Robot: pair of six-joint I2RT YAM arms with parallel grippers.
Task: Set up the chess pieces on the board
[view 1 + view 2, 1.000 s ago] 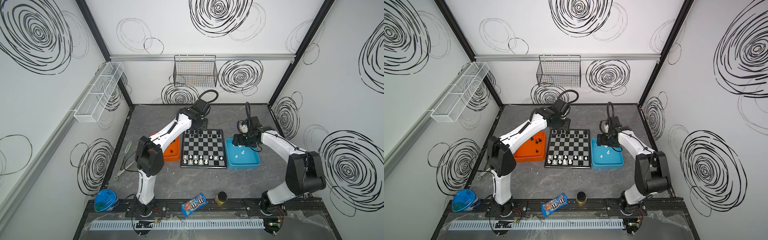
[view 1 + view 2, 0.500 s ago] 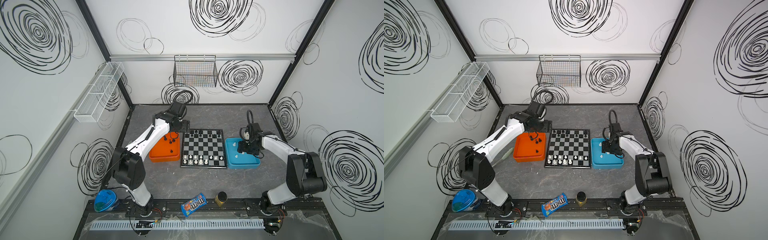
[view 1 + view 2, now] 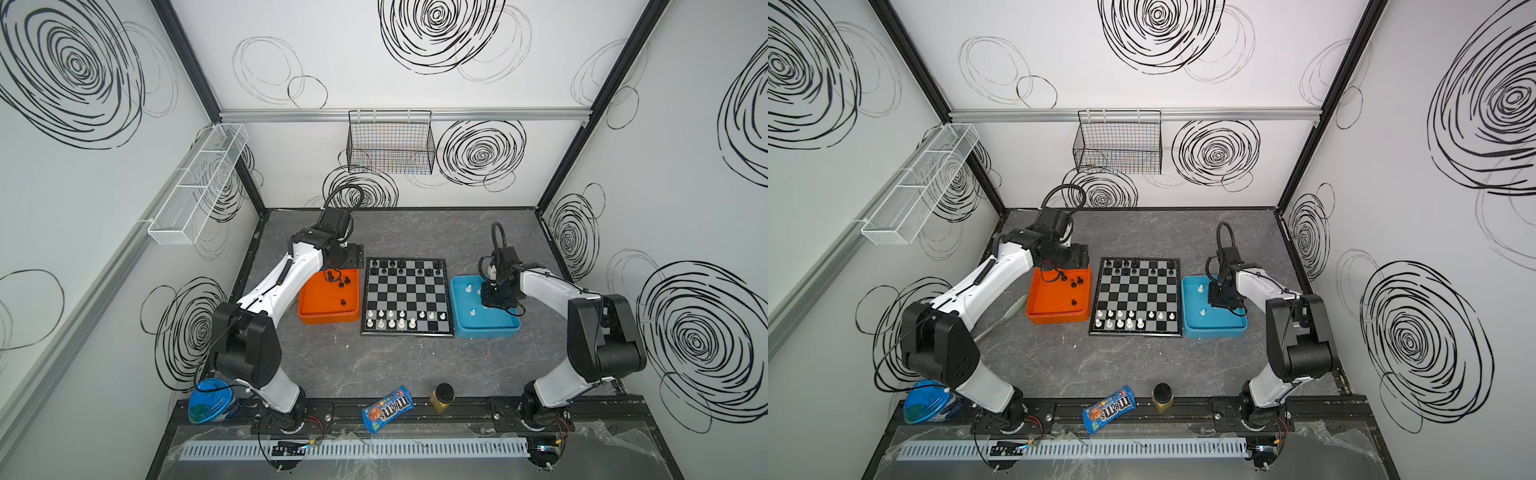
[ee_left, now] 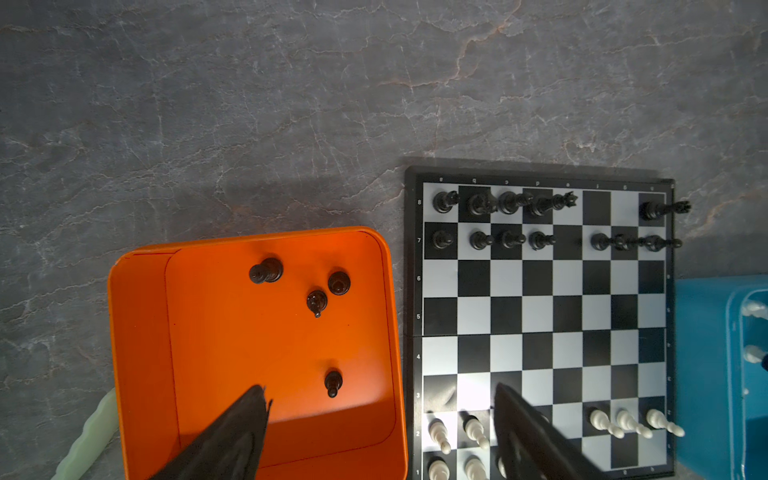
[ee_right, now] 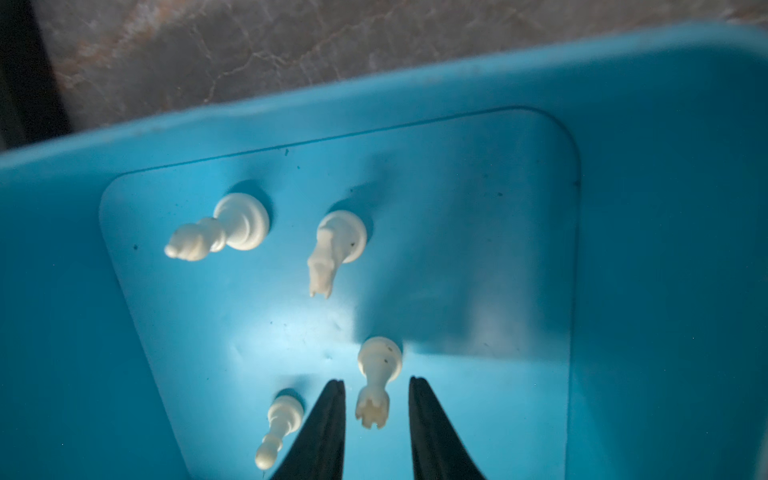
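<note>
The board (image 3: 405, 299) (image 3: 1136, 299) (image 4: 540, 316) lies mid-table, with black chess pieces (image 3: 399, 266) on its two far rows and white ones (image 3: 399, 322) on its two near rows. Several black pieces (image 4: 316, 301) stand in the orange tray (image 3: 328, 320). My left gripper (image 4: 380, 388) (image 3: 349, 257) hangs wide open and empty over that tray's far edge beside the board. In the blue tray (image 3: 486, 330) (image 5: 665, 208) stand a white bishop (image 5: 232, 228), knight (image 5: 332, 245), pawn (image 5: 280, 419) and rook (image 5: 376, 365). My right gripper (image 5: 376, 380) (image 3: 492, 299) straddles the rook's top, narrowly open, with gaps on both sides.
An M&M's bag (image 3: 387, 409) and a small black-lidded jar (image 3: 442, 397) lie near the front rail. A blue lidded container (image 3: 210, 401) sits front left. A pale green tool (image 3: 1013, 307) lies left of the orange tray. A wire basket (image 3: 390, 143) hangs on the back wall.
My left arm swung from the board's far left corner over to the orange tray and its jaws opened wide. My right gripper dropped into the blue tray and narrowed around the rook.
</note>
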